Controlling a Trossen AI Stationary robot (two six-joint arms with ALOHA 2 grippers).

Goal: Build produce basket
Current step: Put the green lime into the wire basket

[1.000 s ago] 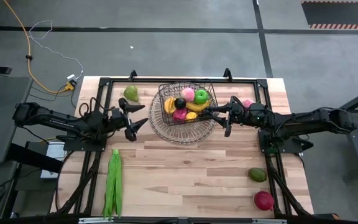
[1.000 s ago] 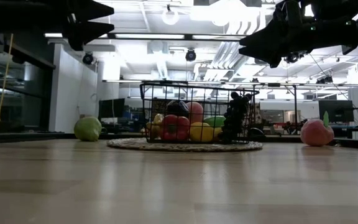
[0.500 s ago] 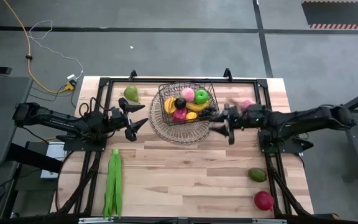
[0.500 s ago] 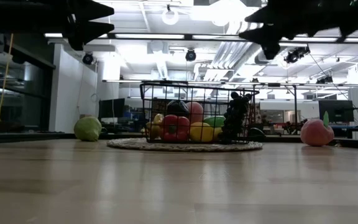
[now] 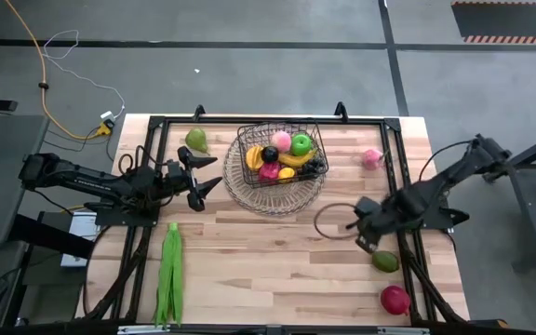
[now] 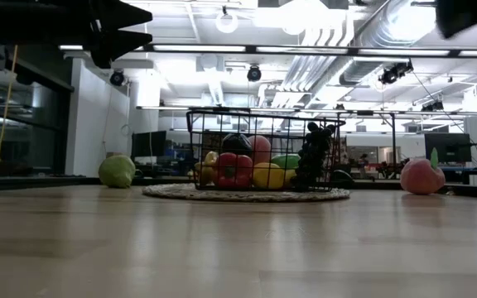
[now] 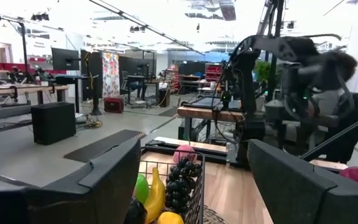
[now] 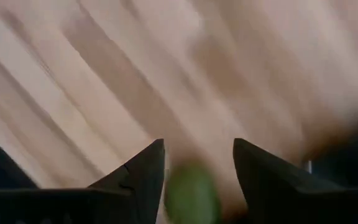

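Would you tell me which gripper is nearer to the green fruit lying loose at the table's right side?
The right gripper: it hangs open just beside the green fruit. The left gripper waits open across the table, left of the basket.

We find no text, label, brand, number or sign that can be read in any of the views. The poster in the room behind the table shows only patches of colour, with no letters we can make out. The striped marking on the floor at the far edge of the high view carries no writing.
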